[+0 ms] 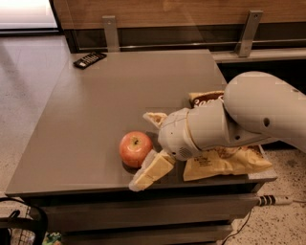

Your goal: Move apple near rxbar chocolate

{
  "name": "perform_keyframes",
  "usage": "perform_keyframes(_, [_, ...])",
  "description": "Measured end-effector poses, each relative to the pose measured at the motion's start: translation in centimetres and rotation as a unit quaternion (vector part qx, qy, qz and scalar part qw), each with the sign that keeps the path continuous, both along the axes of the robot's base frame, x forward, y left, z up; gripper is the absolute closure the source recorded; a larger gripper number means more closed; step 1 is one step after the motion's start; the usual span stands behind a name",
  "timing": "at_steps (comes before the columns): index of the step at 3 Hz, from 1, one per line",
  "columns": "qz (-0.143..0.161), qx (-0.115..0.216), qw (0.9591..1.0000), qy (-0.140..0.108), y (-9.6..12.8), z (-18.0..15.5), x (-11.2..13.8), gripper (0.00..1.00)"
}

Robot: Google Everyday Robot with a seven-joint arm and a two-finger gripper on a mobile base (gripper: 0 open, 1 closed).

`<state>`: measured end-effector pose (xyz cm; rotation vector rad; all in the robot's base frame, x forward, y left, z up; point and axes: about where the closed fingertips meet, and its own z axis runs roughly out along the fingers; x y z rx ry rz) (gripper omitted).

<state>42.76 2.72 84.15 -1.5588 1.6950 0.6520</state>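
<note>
Single camera, raised, set off the table's (119, 95) near edge, tilted down, facing the far wall (167, 12). Fairly close: the tabletop fills most of the frame. Gripper (143, 149) sits near, just right of centre, jaws spread, beside the apple (134, 147).
</note>
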Motion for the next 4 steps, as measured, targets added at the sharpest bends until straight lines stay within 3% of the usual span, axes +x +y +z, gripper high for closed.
perform_keyframes(2, [0.004, 0.001, 1.0000, -0.004, 0.63, -0.16, -0.07, 0.56])
perform_keyframes(3, [0.007, 0.000, 1.0000, -0.006, 0.84, -0.02, -0.22, 0.87])
perform_keyframes(4, [0.008, -0.001, 0.9999, -0.007, 0.95, 0.09, -0.30, 1.00])
